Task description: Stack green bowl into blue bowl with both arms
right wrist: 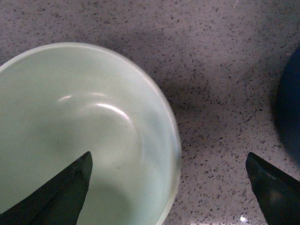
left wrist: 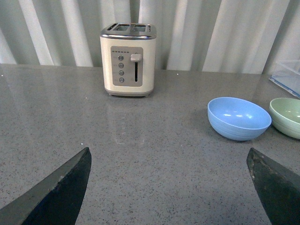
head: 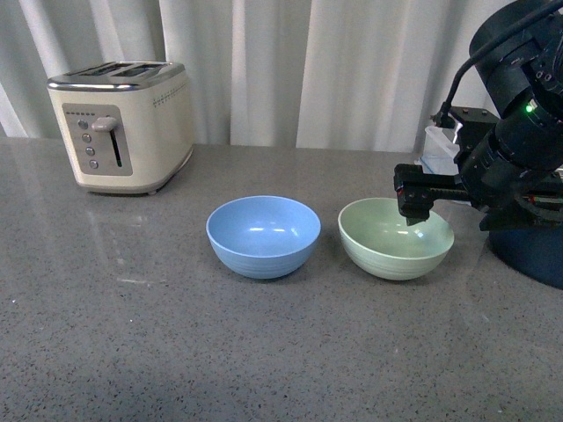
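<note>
Noted left gripper (left wrist: 167,150) with jaws spread wide over grey counter (left wrist: 154,136). Saw toaster (left wrist: 128,58) well ahead of those jaws, and blue bowl (left wrist: 239,118) ahead and off to one side, upright. Found green bowl (head: 387,246) just beside blue bowl, not touching it. Caught right gripper (head: 413,214) with jaws wide too, straddling green bowl's rim: one finger over the inside, the other outside.
</note>
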